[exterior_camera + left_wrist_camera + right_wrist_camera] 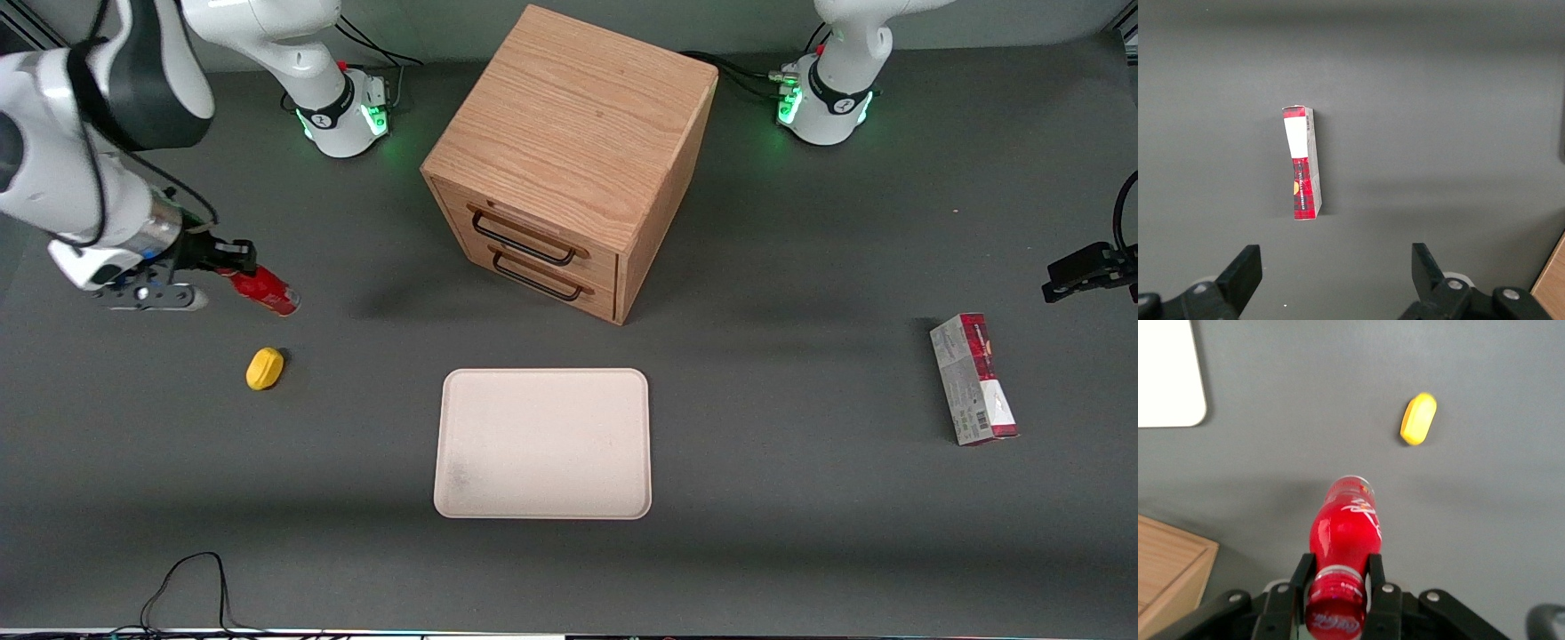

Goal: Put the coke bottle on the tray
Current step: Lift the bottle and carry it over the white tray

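A dark grey matte bench (800,533) filled nearly the whole scene, its surface crossed by broad soft shadows. On it stood a wooden two-drawer cabinet (569,160) of pale oak grain, its black handles turned toward the front camera. Green light glowed on the bench at two spots farther from the camera than the cabinet, one toward each end. A thin black cable (191,587) looped along the bench's near edge, toward the working arm's end. A lighter grey strip ran along the farthest edge.
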